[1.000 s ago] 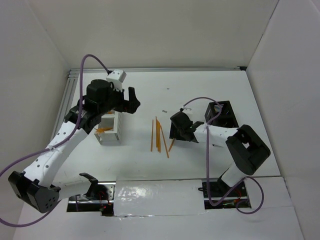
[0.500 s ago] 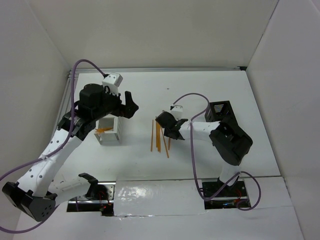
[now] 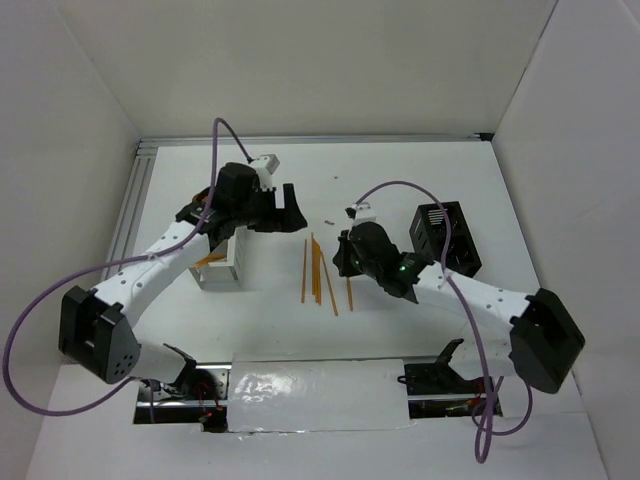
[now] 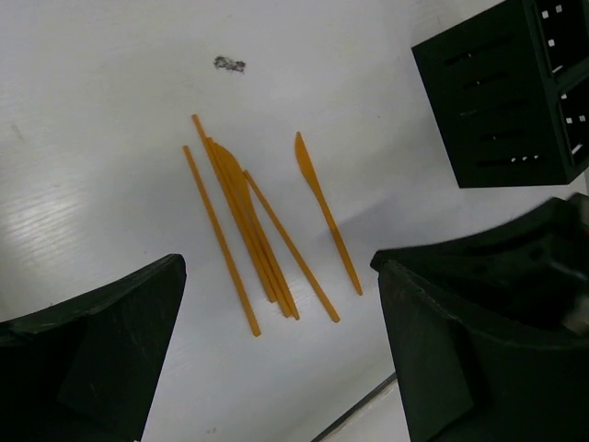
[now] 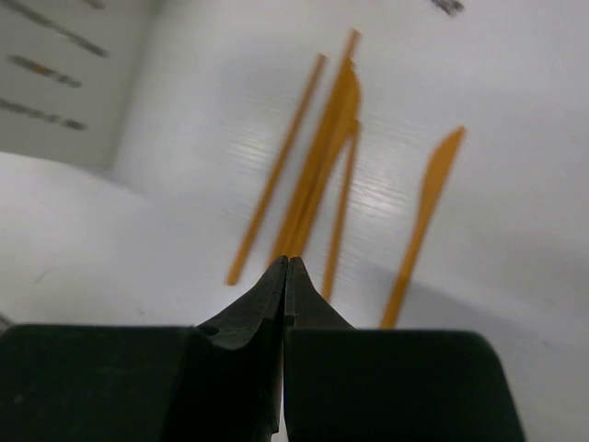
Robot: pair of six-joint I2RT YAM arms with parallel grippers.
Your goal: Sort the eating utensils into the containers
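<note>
Loosely bunched orange utensils (image 3: 318,270) — between white caddy (image 3: 222,275) and black caddy (image 3: 462,255).

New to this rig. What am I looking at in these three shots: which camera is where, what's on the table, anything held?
Two robot arms are bolted at the near edge of a table. The wide picture comes from a fixed camera above and behind them; the other two from a camera on each wrist, its own fingers in view. Thin orange utensils lie loose mid-table, between a white caddy and a black caddy. The left hand is open and empty; the right hand is shut near the utensils, nothing seen in it.
</note>
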